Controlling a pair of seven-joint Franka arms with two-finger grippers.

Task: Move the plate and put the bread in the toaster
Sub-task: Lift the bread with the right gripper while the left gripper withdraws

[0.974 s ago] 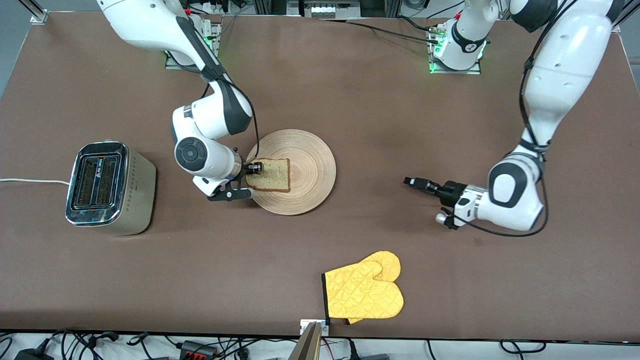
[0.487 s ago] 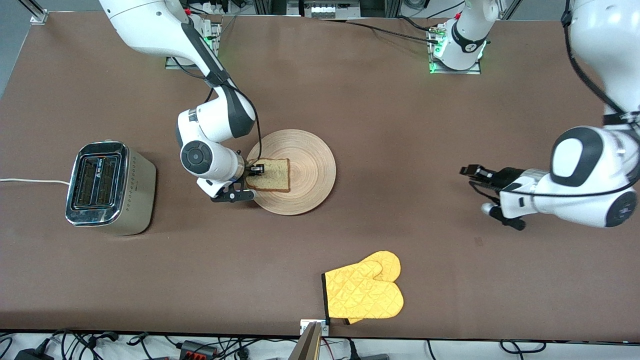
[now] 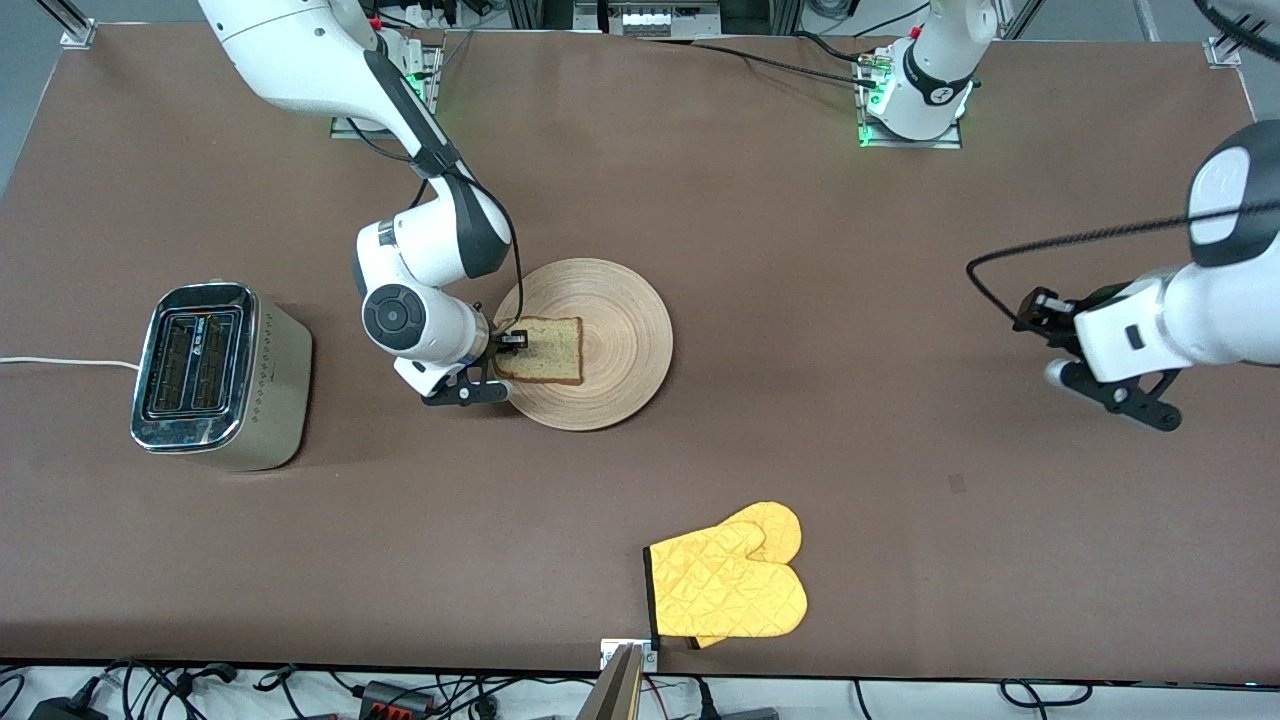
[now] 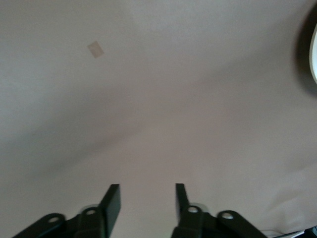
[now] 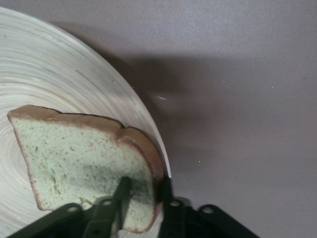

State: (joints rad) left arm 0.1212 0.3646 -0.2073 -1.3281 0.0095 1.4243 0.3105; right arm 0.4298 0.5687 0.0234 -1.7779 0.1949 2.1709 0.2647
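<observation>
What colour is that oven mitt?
Bright yellow oven mitt, quilted, with a dark cuff edge; clearest in the front view.

You find almost nothing readable here. The toaster (image 3: 215,375) shows a row of small marks along its side, too small to make out. The left arm's base (image 3: 915,95) carries a small dark mark, which you cannot read either. The bread (image 3: 542,350), the plate (image 3: 620,330) and the yellow oven mitt (image 3: 728,585) bear no lettering you can see.
</observation>
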